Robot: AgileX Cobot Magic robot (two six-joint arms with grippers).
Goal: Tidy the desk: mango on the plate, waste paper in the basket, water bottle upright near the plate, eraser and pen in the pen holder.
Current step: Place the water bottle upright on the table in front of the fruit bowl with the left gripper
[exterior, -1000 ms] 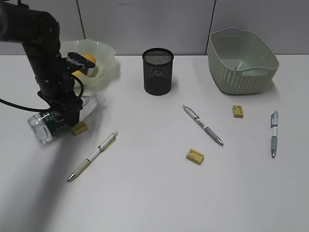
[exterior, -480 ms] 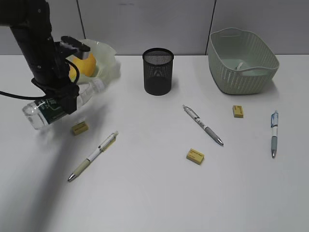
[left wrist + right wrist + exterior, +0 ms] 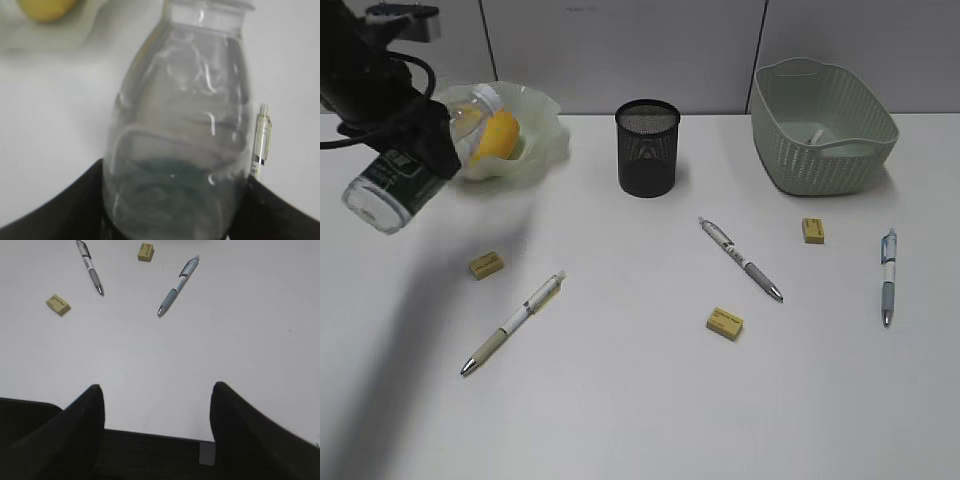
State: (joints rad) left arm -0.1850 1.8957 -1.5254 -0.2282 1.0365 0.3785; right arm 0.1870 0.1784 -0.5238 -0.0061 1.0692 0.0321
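My left gripper [image 3: 423, 142] is shut on the clear water bottle [image 3: 395, 185] and holds it tilted in the air at the far left, cap toward the plate [image 3: 546, 140]. The left wrist view is filled by the bottle [image 3: 185, 120] between the dark fingers. The yellow mango [image 3: 498, 135] lies in the pale green plate. The black mesh pen holder [image 3: 646, 147] stands mid-back. The basket [image 3: 823, 125] at back right holds a white waste paper ball [image 3: 813, 134]. My right gripper [image 3: 157, 400] hangs open over bare desk, out of the exterior view.
Three yellow erasers [image 3: 486, 264] [image 3: 724, 323] [image 3: 812, 230] lie on the desk. Three pens lie flat: a cream pen [image 3: 514, 322] at front left, a grey pen [image 3: 740, 258] in the middle, a blue-grey pen [image 3: 888, 276] at right. A grey wall runs behind.
My left gripper has lifted the bottle off the desk, up and to the left. The eraser it lay beside now sits alone. The right gripper has not visibly moved.
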